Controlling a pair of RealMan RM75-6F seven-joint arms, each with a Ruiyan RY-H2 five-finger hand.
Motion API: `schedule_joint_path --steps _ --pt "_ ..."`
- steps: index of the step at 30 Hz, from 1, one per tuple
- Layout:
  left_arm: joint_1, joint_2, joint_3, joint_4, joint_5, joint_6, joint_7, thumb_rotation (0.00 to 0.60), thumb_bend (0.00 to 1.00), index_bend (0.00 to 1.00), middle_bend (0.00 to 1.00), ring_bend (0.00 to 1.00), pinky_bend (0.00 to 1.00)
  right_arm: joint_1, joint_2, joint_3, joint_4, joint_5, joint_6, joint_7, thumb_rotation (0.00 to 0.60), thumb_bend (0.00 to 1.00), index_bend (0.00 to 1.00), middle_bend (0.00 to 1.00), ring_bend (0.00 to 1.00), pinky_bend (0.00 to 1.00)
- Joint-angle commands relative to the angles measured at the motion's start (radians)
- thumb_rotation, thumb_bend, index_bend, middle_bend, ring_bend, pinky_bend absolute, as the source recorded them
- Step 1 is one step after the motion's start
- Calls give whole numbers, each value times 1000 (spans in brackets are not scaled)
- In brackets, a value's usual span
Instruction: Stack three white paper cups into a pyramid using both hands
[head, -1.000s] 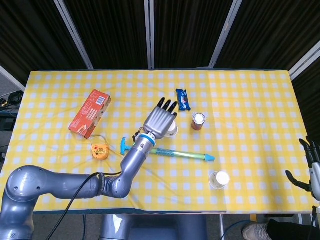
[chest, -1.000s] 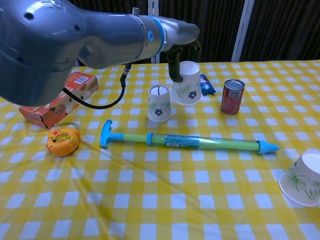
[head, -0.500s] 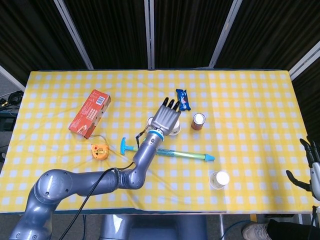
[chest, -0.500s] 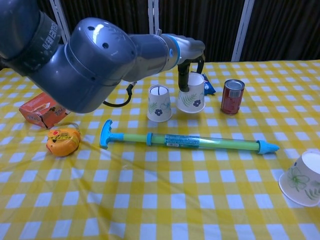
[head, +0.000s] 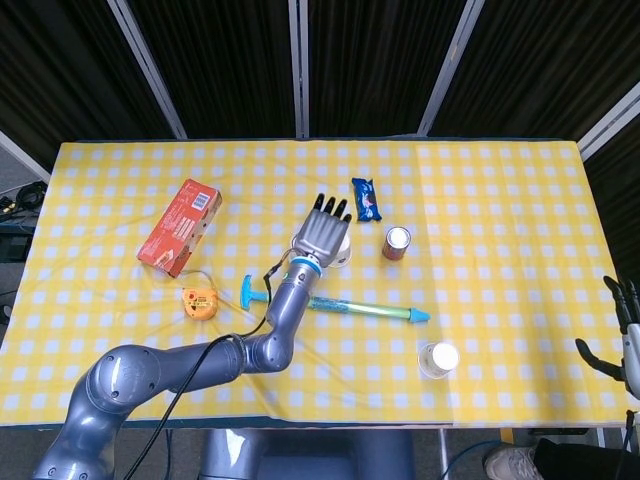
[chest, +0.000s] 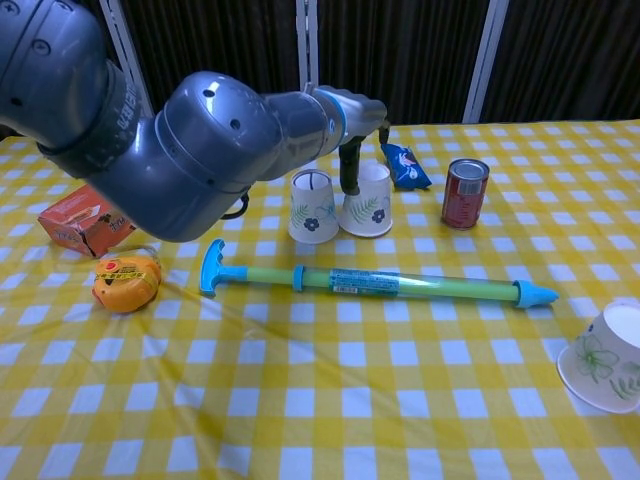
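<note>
Since half a second ago your left hand (chest: 352, 150) has carried its white paper cup with green leaf print (chest: 367, 201) leftward and down, so it now stands just beside, about touching, the white paper cup with blue flower print (chest: 313, 207); your right hand and everything else lie as before. Item, nearest you: third white paper cup with green leaf print (chest: 605, 357), upside down, near the table's front right edge, well apart from the other two. Item: your right hand (head: 622, 335), off the table's right edge, fingers spread, holding nothing. Item: long green-and-blue plastic water pump toy (chest: 372, 281), lying crosswise on the yellow checked tablecloth (chest: 300, 400), blue handle to the left, pointed tip to the right. Item: small orange round object (chest: 127, 281), left of the pump handle. Item: the two cups, both upside down, just behind the pump; the leaf-print one leans slightly, and your left hand holds it from above, dark fingers (chest: 350, 172) down its left side. Item: orange-red cardboard box (chest: 87, 217), far left. Item: red tin can with silver lid (chest: 465, 194), upright, right of the cups. Item: blue snack packet (chest: 405, 166), behind the cups and can.
</note>
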Motion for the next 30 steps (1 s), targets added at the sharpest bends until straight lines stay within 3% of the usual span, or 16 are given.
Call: schedule_joint_path --steps 1,7,14,17,21,26,30 --pt "8 11 0 -22 -30 21 26 600 237 0 0 0 0 0 -1 0 1 1 -1 -2 600 153 68 0 0 0" --pt "60 68 6 -125 35 51 -33 600 221 0 0 0 0 0 -3 0 -1 0 1 -17 600 152 67 0 0 0" --pt "219 240 60 -440 264 177 -198 600 221 0 0 0 0 -2 -6 -5 -15 -12 10 -44 600 152 68 0 0 0" --pt "327 342 127 -601 415 292 -268 600 220 0 0 0 0 -2 -8 -9 -18 -17 10 -54 600 152 67 0 0 0" --pt "508 489 270 -814 623 489 -346 600 221 0 0 0 0 1 -14 -12 -21 -19 5 -71 600 152 68 0 0 0" --pt "686 571 418 -888 829 665 -412 600 221 0 0 0 0 1 -19 -16 -23 -24 6 -87 600 151 67 0 0 0" --pt "806 589 503 -883 947 762 -481 600 221 0 0 0 0 2 -23 -19 -29 -38 15 -107 600 151 67 0 0 0"
